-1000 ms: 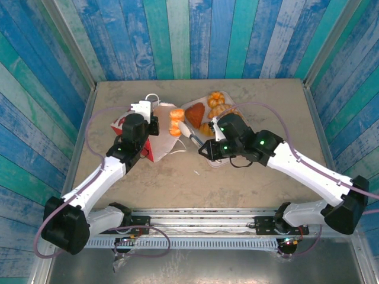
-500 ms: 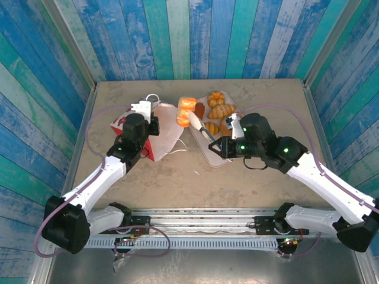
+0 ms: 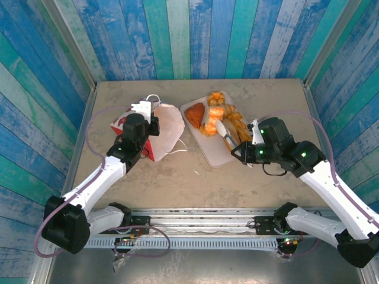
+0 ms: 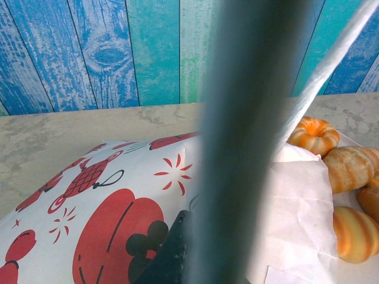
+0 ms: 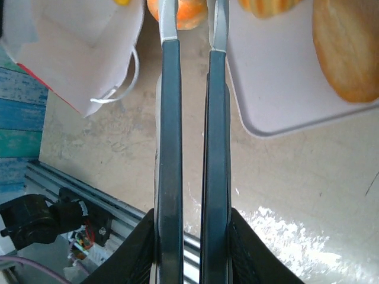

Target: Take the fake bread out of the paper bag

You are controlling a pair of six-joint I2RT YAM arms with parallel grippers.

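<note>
Paper bag (image 3: 167,127) lies on its side, upper left of centre. Long axis runs roughly left–right: red printed end at left, open mouth facing right toward the pink tray (image 3: 212,151). Fake bread (image 3: 215,99) sits piled on the tray's upper part. Right gripper (image 3: 219,125) is over the tray, jaws nearly together, holding tongs that pinch an orange roll (image 5: 192,12). Left gripper (image 3: 148,113) is at the bag's upper edge; jaw state cannot be told. Tan table (image 3: 177,183); blue-teal plank walls (image 3: 189,35).

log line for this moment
left gripper: at paper bag, grip unclear | right gripper: holding tongs with fake bread, over tray
</note>
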